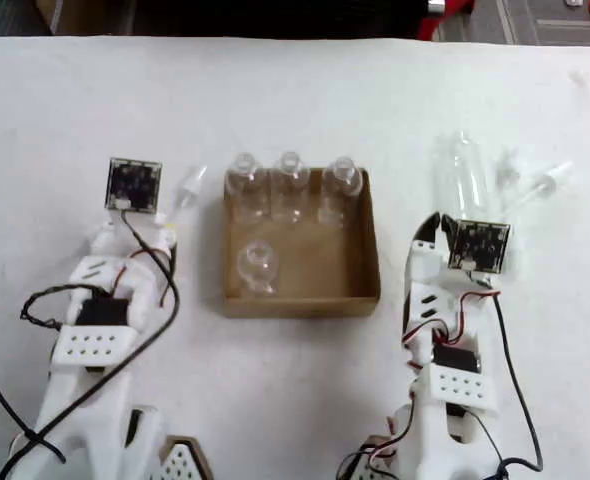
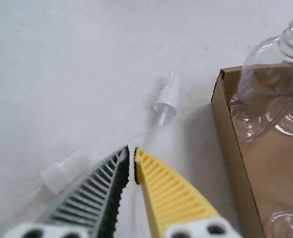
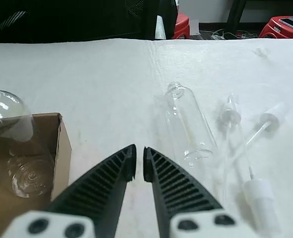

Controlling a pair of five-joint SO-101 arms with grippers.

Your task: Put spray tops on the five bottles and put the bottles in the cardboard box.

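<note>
From up high, the cardboard box (image 1: 300, 300) sits on the table (image 1: 295, 90) between my two arms; four bottles (image 1: 290, 180) stand inside it, and I see no tops on them; the fifth bottle (image 1: 458, 178) lies on its side by my right arm, outside the box.

From my left wrist, my left claw (image 2: 131, 157) is almost shut and holds nothing; a spray top (image 2: 166, 99) lies just ahead of its tips, near the box wall, and another spray top (image 2: 59, 173) lies close beside the claw; I think I should open wide first, then come down over the fat white cap, not the thin tube, which could slip out.

From my right wrist, my right claw (image 3: 139, 161) is nearly shut too, with nothing in it; the fifth bottle (image 3: 188, 124) lies ahead of it, with three more spray tops (image 3: 231, 113) close beside; I think I should grab that bottle round its middle and squeeze softly, because it is round and may roll.
</note>
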